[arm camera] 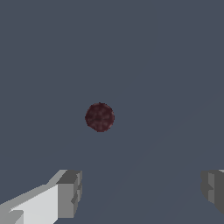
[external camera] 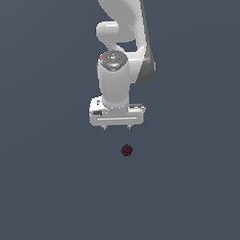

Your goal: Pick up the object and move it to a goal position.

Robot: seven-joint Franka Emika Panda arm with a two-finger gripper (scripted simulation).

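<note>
The object is a tiny dark red, bumpy ball (external camera: 126, 150) lying on the dark grey floor. It also shows in the wrist view (arm camera: 99, 117), alone near the middle. My white gripper (external camera: 117, 127) points down, and in the exterior view the ball appears just below it and slightly toward that view's right. Its jaws stand wide apart and hold nothing. In the wrist view the two grey fingertips (arm camera: 70, 192) frame a wide gap (arm camera: 141, 192), with the ball apart from them, outside the gap.
A plain dark grey floor (external camera: 56, 193) fills both views. The white arm (external camera: 121, 38) rises above the gripper in the exterior view. No other objects or goal marker show.
</note>
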